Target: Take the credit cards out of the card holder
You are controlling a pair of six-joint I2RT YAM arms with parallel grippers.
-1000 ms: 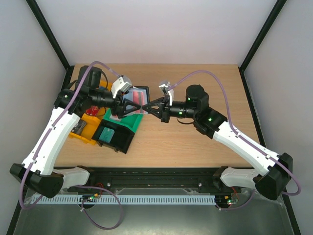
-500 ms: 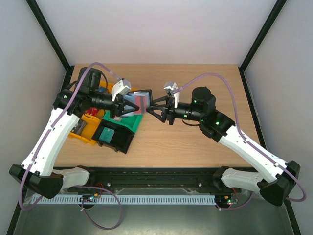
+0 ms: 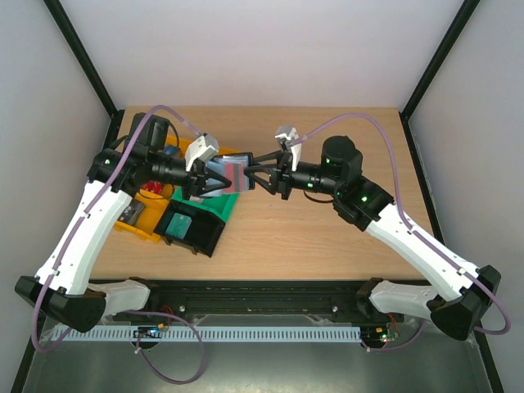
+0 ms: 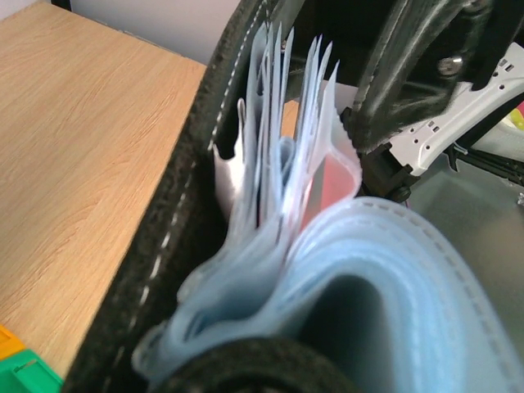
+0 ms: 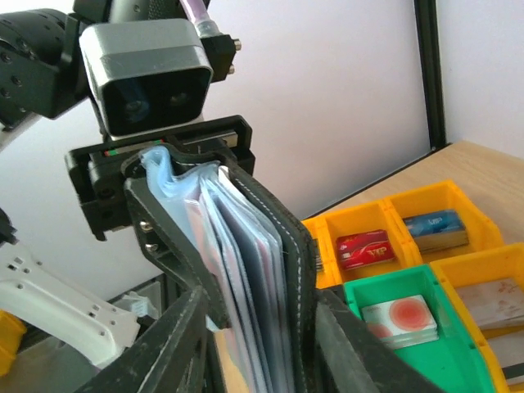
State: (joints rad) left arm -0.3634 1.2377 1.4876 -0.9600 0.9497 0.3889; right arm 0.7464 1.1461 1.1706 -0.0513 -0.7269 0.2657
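While my left gripper (image 3: 214, 182) clamps the holder (image 3: 233, 174) aloft between both arms, cards (image 4: 332, 184) still pocketed, my right gripper (image 3: 254, 174), half-open astride its edge, should pinch one card only.

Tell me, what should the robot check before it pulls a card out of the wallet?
1. The left gripper is shut on the card holder: ok.
2. The right gripper is open and straddles the holder: ok.
3. The clear pockets are fanned apart: ok.
4. A red card shows inside a pocket: ok.
5. The right gripper is lined up on that card: cannot tell.
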